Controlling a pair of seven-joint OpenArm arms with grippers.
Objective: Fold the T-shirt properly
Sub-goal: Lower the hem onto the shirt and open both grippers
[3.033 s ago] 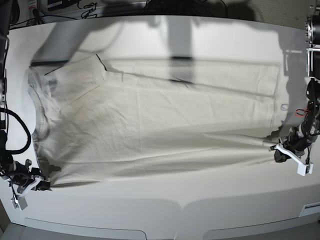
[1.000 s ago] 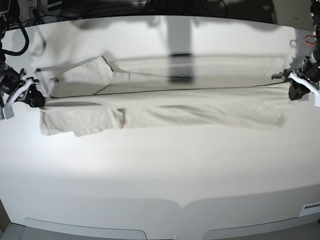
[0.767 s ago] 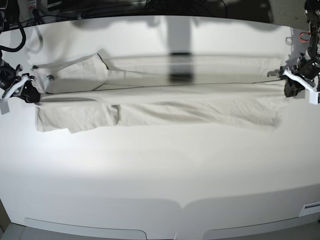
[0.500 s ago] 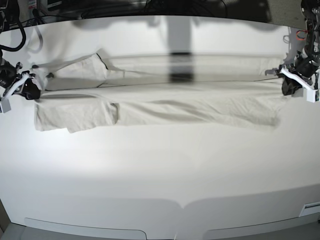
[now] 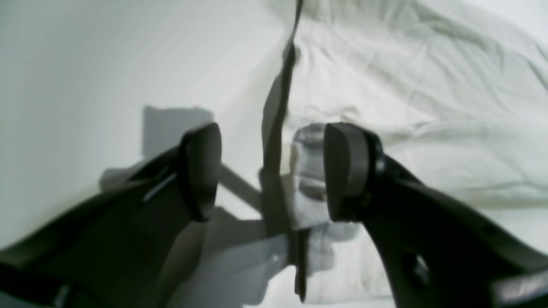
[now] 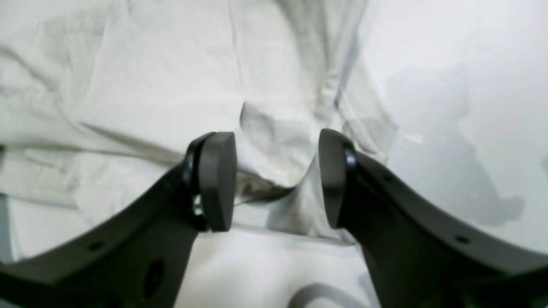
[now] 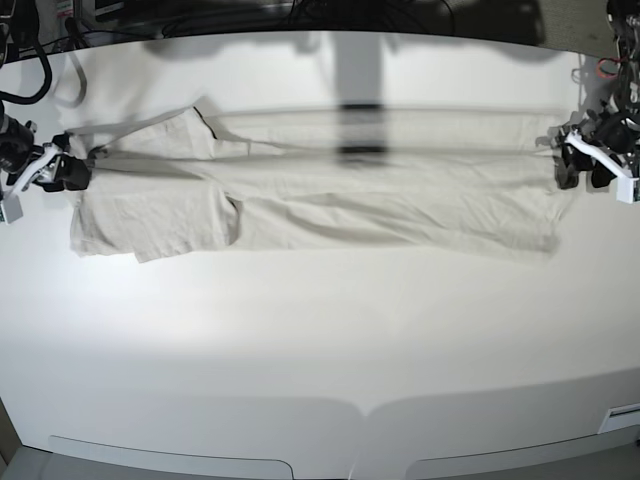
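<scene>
Both claws are wide open at the two ends of the folded T-shirt.

The left claw (image 5: 272, 171) hangs low over the table (image 5: 85, 64) with its two dark fingers (image 5: 201, 171) far apart, and the edge of the T-shirt (image 5: 406, 107) lies loose under the gap, not pinched. The right claw (image 6: 277, 177) is spread wide too, with a bump of cloth from the T-shirt (image 6: 150, 77) sitting between its fingers (image 6: 216, 179) but not squeezed. From above, the T-shirt (image 7: 330, 195) lies flat as a long strip across the far half of the white table (image 7: 320, 340). The left claw (image 7: 590, 160) sits at its right end and the right claw (image 7: 50, 170) at its left end. Dark cables (image 7: 180, 10) lie past the far edge.
</scene>
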